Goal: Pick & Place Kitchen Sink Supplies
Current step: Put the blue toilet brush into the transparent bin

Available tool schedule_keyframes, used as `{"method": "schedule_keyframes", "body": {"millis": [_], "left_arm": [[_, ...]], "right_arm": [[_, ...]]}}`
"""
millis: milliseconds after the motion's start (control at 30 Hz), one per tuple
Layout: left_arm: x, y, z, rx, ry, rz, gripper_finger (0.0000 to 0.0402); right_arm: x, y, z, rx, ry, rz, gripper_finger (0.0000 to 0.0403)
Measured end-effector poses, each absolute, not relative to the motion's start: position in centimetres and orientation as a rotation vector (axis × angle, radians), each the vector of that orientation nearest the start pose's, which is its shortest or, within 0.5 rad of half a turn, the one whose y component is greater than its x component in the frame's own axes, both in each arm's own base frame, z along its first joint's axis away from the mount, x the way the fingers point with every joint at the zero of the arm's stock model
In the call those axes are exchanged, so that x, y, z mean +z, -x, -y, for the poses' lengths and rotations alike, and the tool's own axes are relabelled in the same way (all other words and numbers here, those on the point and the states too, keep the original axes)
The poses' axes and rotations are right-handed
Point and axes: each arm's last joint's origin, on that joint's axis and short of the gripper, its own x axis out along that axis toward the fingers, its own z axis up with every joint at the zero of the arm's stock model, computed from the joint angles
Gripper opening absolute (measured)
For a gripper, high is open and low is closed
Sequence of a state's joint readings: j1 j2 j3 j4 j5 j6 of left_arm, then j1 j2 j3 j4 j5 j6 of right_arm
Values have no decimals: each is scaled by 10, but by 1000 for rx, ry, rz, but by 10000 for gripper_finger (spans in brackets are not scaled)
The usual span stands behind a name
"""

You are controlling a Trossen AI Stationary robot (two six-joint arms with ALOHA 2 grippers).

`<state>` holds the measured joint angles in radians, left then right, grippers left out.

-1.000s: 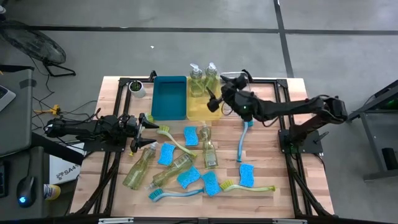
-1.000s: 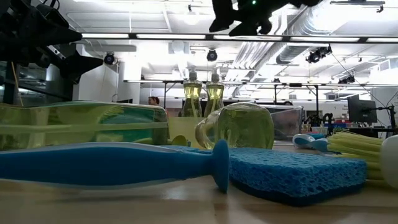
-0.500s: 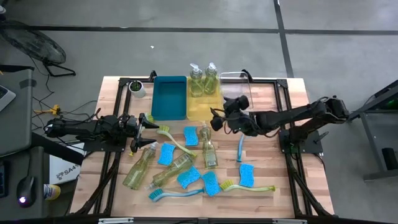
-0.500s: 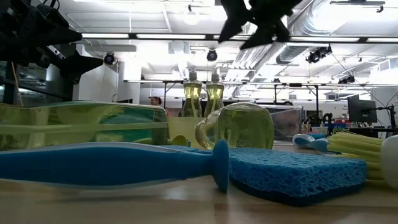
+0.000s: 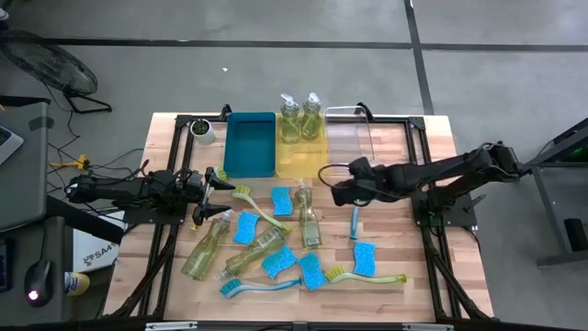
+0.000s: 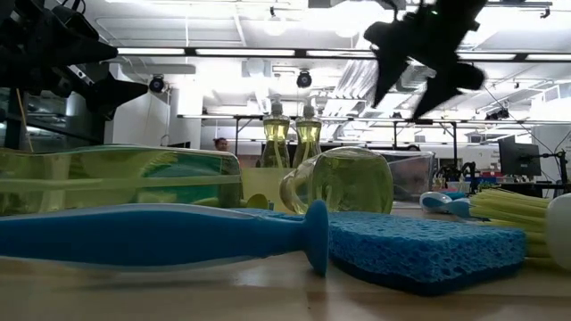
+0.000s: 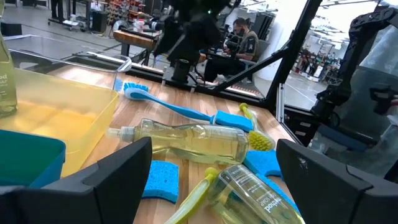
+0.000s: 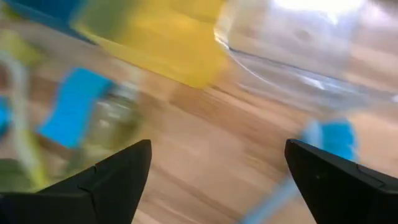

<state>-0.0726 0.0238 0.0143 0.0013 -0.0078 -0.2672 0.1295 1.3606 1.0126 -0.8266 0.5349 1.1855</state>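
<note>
The right end effector [image 5: 328,184] hangs empty with fingers spread, just beside the blue dish brush [image 5: 356,213]. Best to centre over that brush's handle, then descend squarely. The left end effector [image 5: 213,179], also wide and empty, waits well apart from it.

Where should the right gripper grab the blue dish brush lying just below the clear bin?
Grip the blue brush mid-handle, coming straight down from above. It lies flat with bare wood on both sides, so open fingers can straddle the thin handle. The right gripper hovers open close to its head end.
</note>
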Motion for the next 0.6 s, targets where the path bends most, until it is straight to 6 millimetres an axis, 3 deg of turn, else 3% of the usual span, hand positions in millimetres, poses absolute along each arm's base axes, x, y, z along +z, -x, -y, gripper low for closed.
{"method": "schedule_keyframes", "body": {"millis": [200, 400, 600], "left_arm": [[167, -98, 7, -63, 267, -17, 340], [167, -98, 7, -63, 267, -16, 340], [167, -98, 7, -63, 267, -16, 340]], "right_arm": [[232, -233, -27, -1083, -751, -854, 363], [196, -234, -32, -1021, -899, -925, 364], [167, -230, -23, -1022, -996, -961, 364]]}}
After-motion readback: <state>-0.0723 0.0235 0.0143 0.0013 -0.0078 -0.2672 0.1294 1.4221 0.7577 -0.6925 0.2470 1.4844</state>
